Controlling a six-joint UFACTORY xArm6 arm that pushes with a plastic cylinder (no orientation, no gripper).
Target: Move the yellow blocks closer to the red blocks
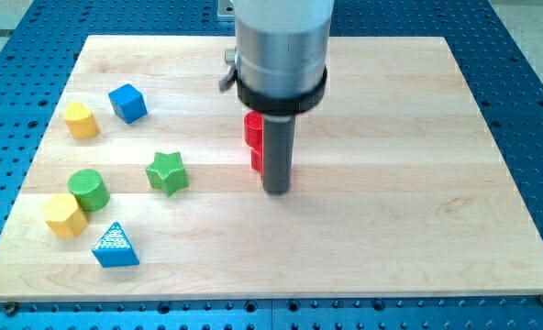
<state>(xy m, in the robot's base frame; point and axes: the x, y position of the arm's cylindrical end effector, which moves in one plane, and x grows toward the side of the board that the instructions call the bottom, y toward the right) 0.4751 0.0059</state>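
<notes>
My tool, a bare rod pinching nothing, is resting my tip [277,191] beside the red blocks [254,130], with both yellow blocks [82,121] sitting far left.

No readable text, labels or numbers anywhere in view.

My tip [277,190] rests on the counter [391,202] near its centre, just right of the red blocks [252,128], which the rod partly hides. All other blocks sit at the view's left: yellow block [81,120] beside blue cube [127,103] above; green star [167,172] nearest the rod; green cylinder [89,189] touching a second yellow block [64,215]; blue triangle [116,247] lowest.
</notes>
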